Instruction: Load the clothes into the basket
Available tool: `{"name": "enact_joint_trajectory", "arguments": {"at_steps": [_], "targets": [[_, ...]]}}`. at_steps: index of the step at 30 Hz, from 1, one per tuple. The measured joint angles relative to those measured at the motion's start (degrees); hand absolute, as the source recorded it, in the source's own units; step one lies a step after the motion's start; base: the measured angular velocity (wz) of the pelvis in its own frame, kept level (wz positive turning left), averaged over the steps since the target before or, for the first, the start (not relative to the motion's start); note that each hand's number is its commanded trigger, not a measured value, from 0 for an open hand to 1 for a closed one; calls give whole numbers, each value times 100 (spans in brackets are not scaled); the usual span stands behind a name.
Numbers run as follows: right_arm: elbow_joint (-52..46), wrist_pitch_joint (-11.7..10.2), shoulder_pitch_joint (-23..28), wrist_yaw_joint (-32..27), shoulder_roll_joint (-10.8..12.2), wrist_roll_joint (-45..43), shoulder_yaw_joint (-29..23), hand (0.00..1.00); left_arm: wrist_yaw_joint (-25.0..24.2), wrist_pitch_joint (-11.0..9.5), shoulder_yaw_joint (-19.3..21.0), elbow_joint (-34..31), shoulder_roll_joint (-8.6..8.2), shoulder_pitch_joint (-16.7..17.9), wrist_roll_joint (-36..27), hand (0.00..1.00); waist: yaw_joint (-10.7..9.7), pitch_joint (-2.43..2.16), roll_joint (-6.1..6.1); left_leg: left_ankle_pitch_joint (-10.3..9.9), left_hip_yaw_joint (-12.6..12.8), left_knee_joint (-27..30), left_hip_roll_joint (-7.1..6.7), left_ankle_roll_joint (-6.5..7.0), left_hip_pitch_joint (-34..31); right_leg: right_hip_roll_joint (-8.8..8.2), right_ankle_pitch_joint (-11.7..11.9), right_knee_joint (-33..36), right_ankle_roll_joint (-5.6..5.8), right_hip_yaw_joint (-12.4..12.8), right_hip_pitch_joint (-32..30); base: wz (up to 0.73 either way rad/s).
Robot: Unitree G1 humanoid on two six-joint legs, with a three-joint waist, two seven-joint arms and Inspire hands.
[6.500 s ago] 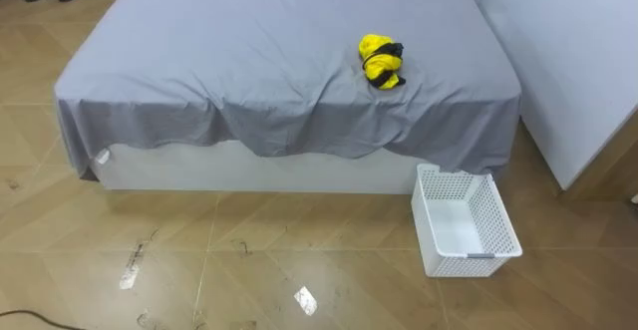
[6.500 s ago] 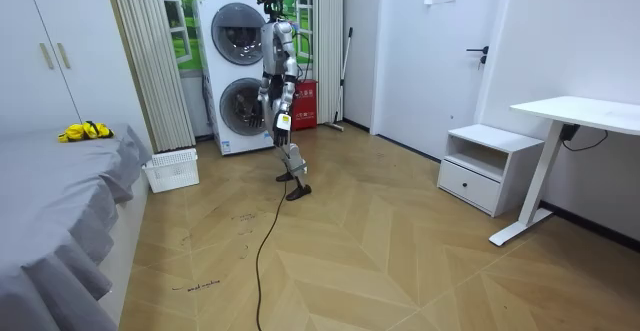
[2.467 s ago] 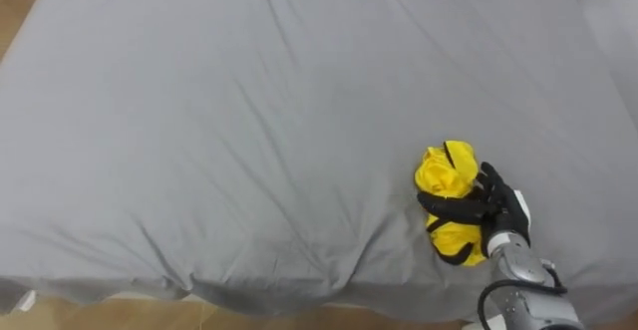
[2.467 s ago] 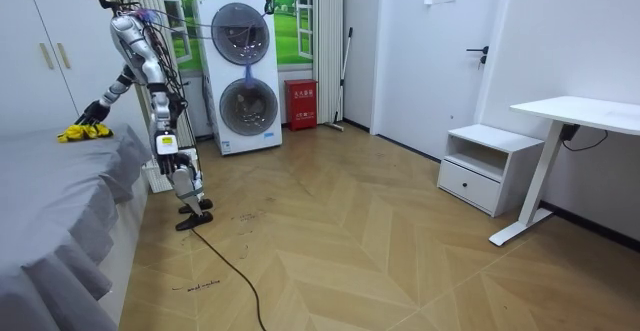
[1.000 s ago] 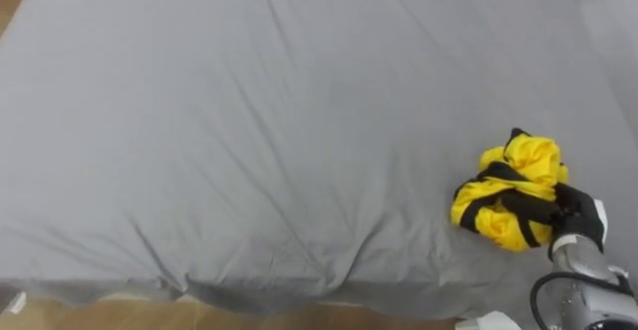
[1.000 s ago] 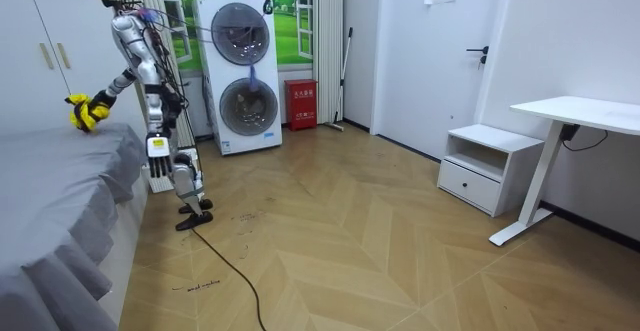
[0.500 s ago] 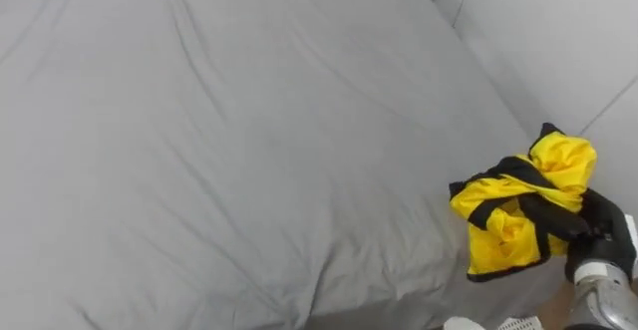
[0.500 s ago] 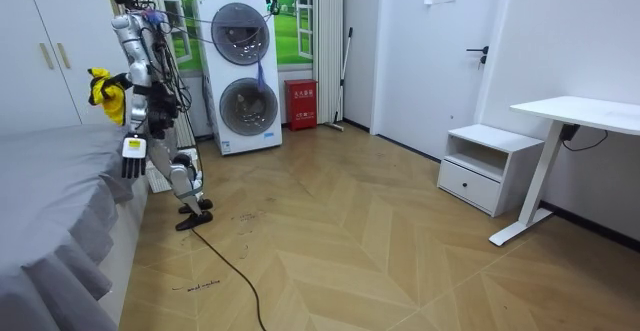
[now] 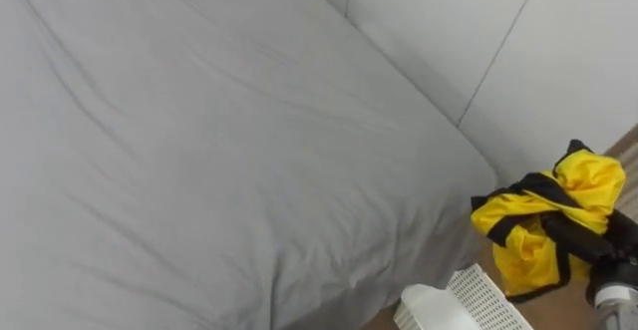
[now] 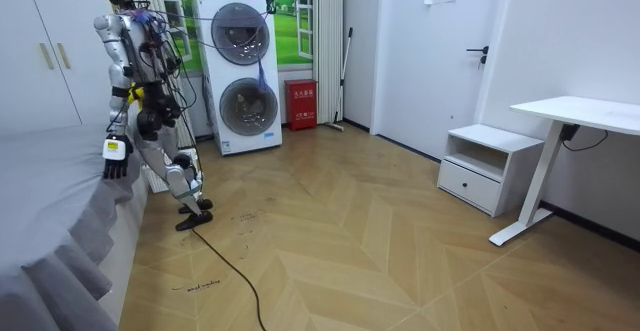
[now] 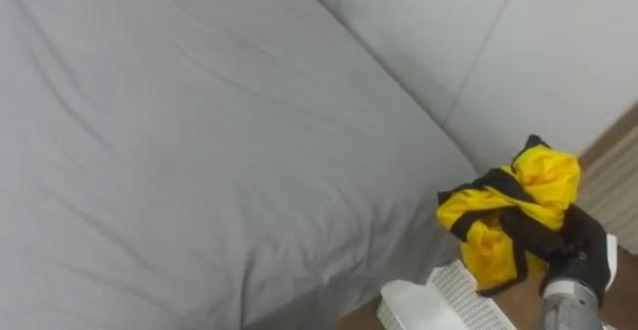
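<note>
Clothes [image 9: 543, 232]: yellow-black bundle, grasped in right robot hand [image 9: 613, 242], aloft beside bed [image 9: 199, 151], over basket [image 9: 474, 295] rim. Left robot hand [image 10: 113, 163] relaxed. Centre over the basket opening before releasing.

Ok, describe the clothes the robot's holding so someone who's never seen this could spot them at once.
Find the large grey bed; just past its corner, at the eye view's lower right, the robot's right hand holds a crumpled bundle of clothes in the air near a white lattice basket. It is the only bright yellow thing there, crossed by black bands.
</note>
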Motion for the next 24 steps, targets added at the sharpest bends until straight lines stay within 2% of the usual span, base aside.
{"name": "enact_joint_trajectory", "arguments": {"at_steps": [5, 7, 9, 11, 13, 14, 18, 21, 24], "targets": [[303, 85, -28, 84, 80, 91, 1, 100, 0, 38, -273, -2, 33, -22, -20, 0, -198, -6, 150, -2, 70, 4, 7, -1, -332, 34, 2, 188, 9, 59, -443, -11], [374, 84, -131, 117, 76, 210, 0, 100, -3, 38, -328, 6, 54, -67, -55, 0, -210, 4, 200, -3, 77, 4, 12, 1, -486, 59, 2, 283, 9, 134, -663, -15], [715, 84, -411, 173, 29, 392, -3, 100, -10, 37, -343, 67, 55, -173, -103, 0, -228, 1, 251, -4, 76, 26, 21, 2, -661, 73, 10, 372, 21, 130, -839, -6], [1185, 80, -725, 206, -69, 421, -122, 100, -59, 29, -391, 104, 47, -297, -240, 0, -249, 21, 390, -26, 52, 96, 38, 39, -894, 76, 38, 423, 40, 107, -1054, 10], [1545, 52, -1035, 214, -160, 476, -151, 100, -57, -48, -482, 103, 48, -334, -400, 0, -229, 23, 512, -33, 87, 172, 43, 50, -1119, 76, 48, 507, 58, 125, -1292, -3], [1709, 34, -1206, 176, -219, 503, -151, 100, -57, -89, -505, 111, 36, -381, -505, 0, -205, 48, 597, -33, 115, 205, 43, 51, -1246, 73, 56, 569, 71, 125, -1449, -3], [2314, -20, -1807, -64, -299, 642, -149, 100, -49, -193, -522, 196, 37, -569, -565, 0, -159, 44, 836, -22, 98, 279, 36, 67, -1699, 65, 54, 826, 75, 83, -1980, 3], [2698, -50, -2165, -261, -371, 941, -151, 100, -49, -331, -641, 184, 44, -619, -674, 0, -24, 45, 892, 22, 87, 283, 18, 126, -1958, 67, 46, 997, 74, 43, -2326, 3], [2826, -180, -2259, -486, -371, 1049, -150, 100, -48, -331, -672, 169, 61, -640, -674, 0, 104, 44, 904, 47, 31, 289, 17, 143, -2160, 56, 24, 1095, 46, -42, -2570, 14]]}}
